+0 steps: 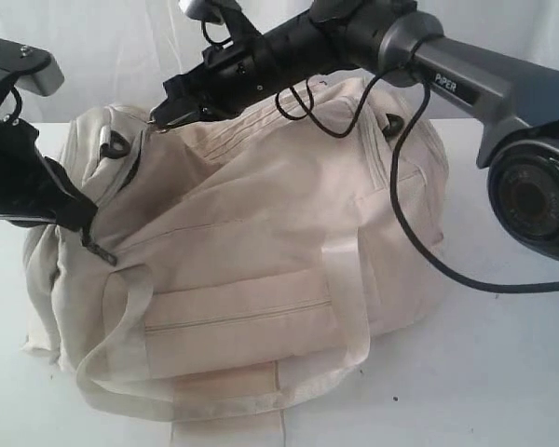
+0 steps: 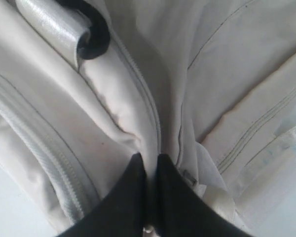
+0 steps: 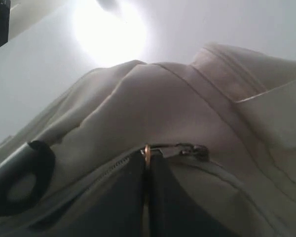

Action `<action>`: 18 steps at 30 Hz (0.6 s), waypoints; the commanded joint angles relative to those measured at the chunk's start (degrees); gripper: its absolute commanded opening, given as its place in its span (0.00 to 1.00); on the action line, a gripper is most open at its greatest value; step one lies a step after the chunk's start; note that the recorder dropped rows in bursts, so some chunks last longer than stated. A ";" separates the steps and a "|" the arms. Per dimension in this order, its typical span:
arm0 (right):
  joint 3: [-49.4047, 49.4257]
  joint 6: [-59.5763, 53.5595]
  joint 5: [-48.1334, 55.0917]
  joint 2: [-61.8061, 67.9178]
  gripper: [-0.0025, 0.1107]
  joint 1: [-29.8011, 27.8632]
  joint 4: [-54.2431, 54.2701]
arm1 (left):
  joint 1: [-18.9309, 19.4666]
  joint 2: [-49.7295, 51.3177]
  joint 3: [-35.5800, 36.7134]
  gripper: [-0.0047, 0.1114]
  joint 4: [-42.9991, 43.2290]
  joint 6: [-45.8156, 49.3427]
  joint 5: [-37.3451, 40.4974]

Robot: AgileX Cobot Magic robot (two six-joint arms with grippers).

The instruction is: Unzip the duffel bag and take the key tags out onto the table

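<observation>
The cream duffel bag (image 1: 261, 251) lies on the white table (image 1: 503, 372). At the bag's left end my left gripper (image 1: 79, 219) is shut on a fold of the bag's fabric (image 2: 147, 143) beside the zip seam; the pinch shows up close between the black fingers (image 2: 130, 187). Above the bag's top my right gripper (image 1: 158, 121) is shut on the metal ring zipper pull (image 3: 147, 150), and the slider (image 3: 195, 150) sits just beyond the fingertips. A short dark gap (image 1: 126, 177) shows in the top zip near the left end. The key tags are hidden.
A black cable (image 1: 410, 214) from the right arm hangs over the bag's right side. A pale webbing strap (image 1: 121, 372) loops onto the table in front. The front zip pocket (image 1: 242, 312) is closed. A black strap ring (image 1: 116, 144) sits by the left end.
</observation>
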 commanded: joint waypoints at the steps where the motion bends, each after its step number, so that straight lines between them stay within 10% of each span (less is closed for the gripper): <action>1: -0.03 0.19 0.58 -0.12 0.02 1.15 0.69 | -0.12 -1.35 0.31 0.15 -4.67 1.91 4.64; 13: -0.03 0.19 0.58 -0.10 0.02 1.41 -0.42 | -0.12 -1.42 0.42 0.65 -0.47 -1.89 1.87; 18: -0.03 0.19 0.58 -0.10 0.02 1.41 -0.51 | -0.12 -1.42 -0.27 0.68 3.15 -7.84 -2.13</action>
